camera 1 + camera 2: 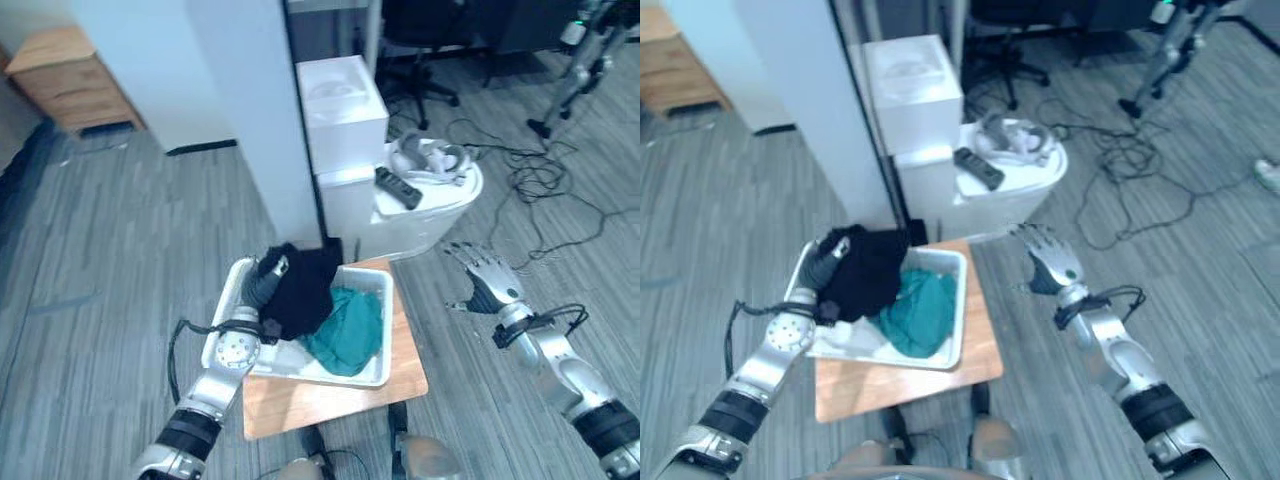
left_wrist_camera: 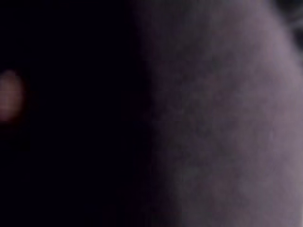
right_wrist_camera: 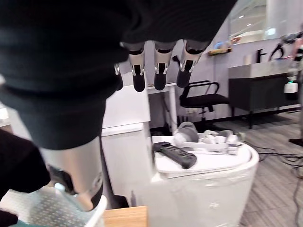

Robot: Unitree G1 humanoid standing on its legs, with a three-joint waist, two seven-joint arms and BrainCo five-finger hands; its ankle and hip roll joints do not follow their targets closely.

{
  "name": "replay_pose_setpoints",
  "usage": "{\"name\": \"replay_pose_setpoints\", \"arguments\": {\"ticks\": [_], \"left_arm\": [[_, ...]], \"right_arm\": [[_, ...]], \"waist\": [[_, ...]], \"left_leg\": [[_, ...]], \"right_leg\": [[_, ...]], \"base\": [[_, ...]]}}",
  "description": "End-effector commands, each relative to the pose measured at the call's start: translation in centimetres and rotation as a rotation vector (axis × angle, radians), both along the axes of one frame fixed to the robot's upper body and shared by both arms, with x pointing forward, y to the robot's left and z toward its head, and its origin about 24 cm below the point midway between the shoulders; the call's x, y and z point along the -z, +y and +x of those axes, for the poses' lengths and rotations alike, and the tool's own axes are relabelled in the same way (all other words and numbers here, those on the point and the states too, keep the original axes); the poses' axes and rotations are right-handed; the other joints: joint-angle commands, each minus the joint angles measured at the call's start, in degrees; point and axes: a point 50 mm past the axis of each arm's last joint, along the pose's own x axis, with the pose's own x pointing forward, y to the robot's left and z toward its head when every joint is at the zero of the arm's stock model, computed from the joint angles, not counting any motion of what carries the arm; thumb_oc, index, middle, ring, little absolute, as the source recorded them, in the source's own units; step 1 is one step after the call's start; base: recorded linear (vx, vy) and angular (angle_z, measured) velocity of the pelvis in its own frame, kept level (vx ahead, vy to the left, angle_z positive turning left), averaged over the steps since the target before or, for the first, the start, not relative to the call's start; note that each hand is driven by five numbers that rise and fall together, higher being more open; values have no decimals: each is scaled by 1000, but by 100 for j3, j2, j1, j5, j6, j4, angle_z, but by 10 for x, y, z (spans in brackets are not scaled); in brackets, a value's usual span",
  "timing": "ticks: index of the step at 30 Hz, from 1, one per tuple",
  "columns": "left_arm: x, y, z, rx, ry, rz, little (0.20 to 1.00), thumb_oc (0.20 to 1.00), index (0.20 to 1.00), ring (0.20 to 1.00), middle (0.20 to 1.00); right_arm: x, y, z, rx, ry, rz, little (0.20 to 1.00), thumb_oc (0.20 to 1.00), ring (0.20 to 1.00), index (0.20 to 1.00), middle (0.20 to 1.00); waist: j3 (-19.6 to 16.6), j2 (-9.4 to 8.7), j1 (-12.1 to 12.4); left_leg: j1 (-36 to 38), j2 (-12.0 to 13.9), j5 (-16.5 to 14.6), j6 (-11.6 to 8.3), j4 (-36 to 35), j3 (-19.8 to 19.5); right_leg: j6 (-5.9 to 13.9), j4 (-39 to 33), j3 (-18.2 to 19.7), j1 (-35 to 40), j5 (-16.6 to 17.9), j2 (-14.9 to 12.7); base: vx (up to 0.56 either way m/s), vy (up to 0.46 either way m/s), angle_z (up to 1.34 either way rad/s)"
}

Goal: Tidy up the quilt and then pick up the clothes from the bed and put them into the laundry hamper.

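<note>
A white laundry hamper (image 1: pixel 372 285) stands on a small wooden table (image 1: pixel 330 400). Inside it lies a teal garment (image 1: pixel 348 330). A black garment (image 1: pixel 303 285) is bunched over the hamper's left part and drapes over my left hand (image 1: pixel 263 283), which sits at the left rim; its fingers are buried in the black cloth. The left wrist view is dark with cloth pressed against it. To the right of the table my right hand (image 1: pixel 488 280) hovers over the floor, open, fingers (image 3: pixel 158 71) straight and holding nothing.
Behind the hamper stands a white round unit (image 1: pixel 430 215) carrying a black remote (image 1: pixel 398 187) and a white headset (image 1: pixel 430 157), with a white box (image 1: pixel 340 110) and a white pillar (image 1: pixel 250 110) beside it. Cables (image 1: pixel 545 190) trail over the floor at right. A wooden drawer unit (image 1: pixel 70 80) is far left.
</note>
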Motion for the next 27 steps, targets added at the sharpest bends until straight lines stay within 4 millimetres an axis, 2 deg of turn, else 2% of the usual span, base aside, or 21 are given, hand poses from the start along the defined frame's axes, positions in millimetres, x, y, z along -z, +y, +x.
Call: {"name": "replay_pose_setpoints", "arguments": {"ticks": [1,6,7,8,11,12,16,18,19,21,24,26,27], "left_arm": [[-5,-13,16,21,-39,69,200,200,200,200,200],[28,-17,8,32,96,153,200,200,200,200,200],[33,-15,7,20,117,166,263,263,263,263,263],[42,-6,5,-26,160,200,1000,1000,1000,1000,1000],[38,0,4,-72,139,159,1000,1000,1000,1000,1000],[36,8,2,-108,125,130,1000,1000,1000,1000,1000],[30,21,-4,-185,86,33,1000,1000,1000,1000,1000],[23,29,-9,-246,44,-87,1000,1000,1000,1000,1000],[18,41,-14,-306,6,-181,1000,1000,1000,1000,1000],[16,49,-17,-336,-11,-199,1000,1000,1000,1000,1000],[16,69,-22,-415,-17,-178,1000,1000,1000,1000,1000],[19,82,-31,-463,-6,-242,1000,1000,1000,1000,1000],[33,93,-43,-522,52,-282,1000,1000,1000,1000,1000]], "right_arm": [[-19,3,1,-32,-120,28,1000,1000,1000,1000,1000],[-8,-6,-11,11,-98,75,1000,1000,1000,1000,1000],[-3,-7,-14,22,-82,85,1000,1000,1000,1000,1000],[6,-12,-19,55,-43,104,1000,1000,1000,1000,1000],[23,-21,-26,115,20,112,1000,1000,1000,1000,1000],[30,-28,-30,154,50,114,1000,1000,1000,1000,1000],[43,-38,-36,223,93,129,1000,1000,1000,1000,1000],[49,-44,-38,269,119,142,1000,1000,1000,1000,1000],[55,-50,-40,312,143,157,1000,1000,1000,1000,1000],[60,-53,-41,331,165,155,1000,1000,1000,1000,1000],[74,-62,-44,401,216,180,1000,1000,1000,1000,1000],[83,-70,-47,468,257,219,1000,1000,1000,1000,1000],[95,-76,-53,554,311,307,1000,1000,1000,1000,1000]], "waist": [[-291,21,-9],[-214,39,-187],[-202,42,-198],[-189,61,-231],[-187,87,-213],[-214,100,-185],[-264,100,-112],[-297,99,-44],[-325,88,45],[-346,86,107],[-388,64,214],[-410,65,292],[-441,72,353]], "left_leg": [[383,172,-446,-162,5,124],[358,144,-482,-155,5,380],[345,143,-483,-154,5,401],[335,141,-479,-157,5,427],[348,152,-476,-171,5,398],[370,154,-475,-177,5,357],[415,164,-460,-189,5,266],[440,177,-447,-196,5,207],[457,189,-430,-208,5,151],[468,193,-417,-213,5,117],[484,201,-393,-229,5,17],[489,207,-381,-238,5,-47],[483,211,-373,-242,5,-105]], "right_leg": [[578,4,-122,196,-471,-400],[645,4,118,-53,-362,-407],[649,4,132,-82,-349,-414],[645,4,131,-119,-334,-428],[625,4,98,-88,-349,-436],[610,4,64,-39,-374,-433],[584,4,-26,104,-422,-418],[567,4,-96,186,-455,-413],[553,4,-161,259,-483,-401],[543,4,-196,305,-502,-396],[526,4,-294,402,-536,-379],[513,4,-354,453,-548,-371],[502,4,-392,480,-553,-367]], "base": [[15,23,-40],[-32,5,-47],[-46,-8,-25],[-28,-11,-15],[-4,-20,-2],[9,-44,1],[13,-40,17],[11,-37,23],[13,-35,29],[10,-30,24],[5,-28,20],[-6,-8,24],[-2,-3,22]]}}
